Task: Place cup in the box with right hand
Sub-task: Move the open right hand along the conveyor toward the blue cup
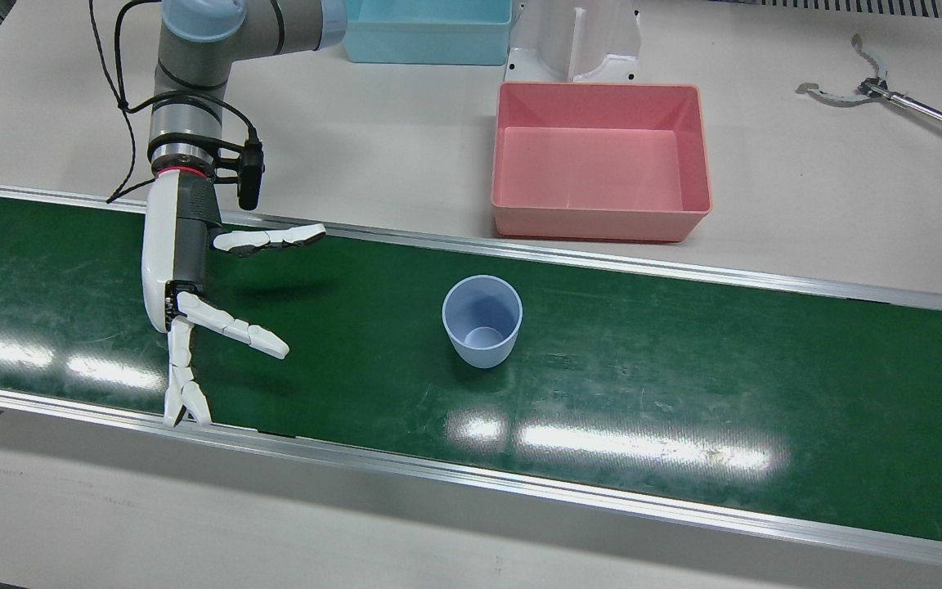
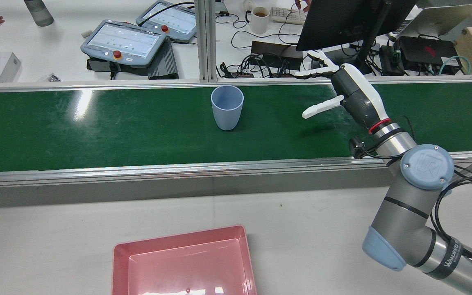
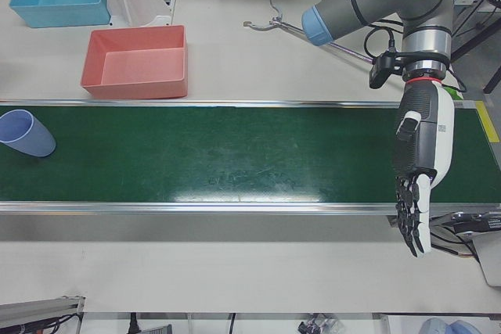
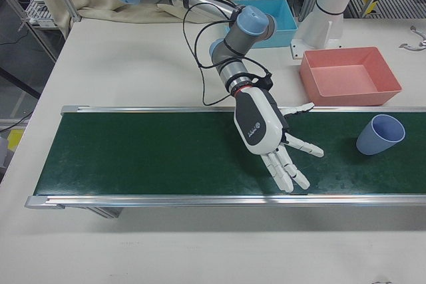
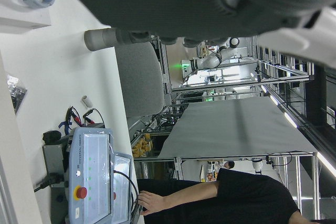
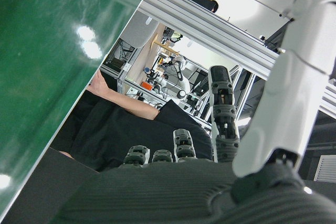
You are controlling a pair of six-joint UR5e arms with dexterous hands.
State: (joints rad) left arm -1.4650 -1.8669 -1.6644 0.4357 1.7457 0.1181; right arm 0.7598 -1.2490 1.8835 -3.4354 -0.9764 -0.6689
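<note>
Item: pale blue plastic cup (image 1: 482, 320), upright, mouth up, on the green conveyor belt (image 1: 684, 376); untouched
Destination: pink box (image 1: 602, 164), empty, on the white table just beyond the belt's far rail, near the cup
Right hand (image 1: 193, 303): over the belt, well apart from the cup, fingers spread, thumb out, holding nothing
Left hand (image 3: 419, 170): fingers extended and apart, pointing nearly level across the belt's other end, idle
Step, as judged: approach, grasp not yet begun
Next move calls for: travel sideways along the belt to the cup, fingers wrapping its wall without tipping it

"UR" on right arm's joint cap (image 2: 427, 166)
</note>
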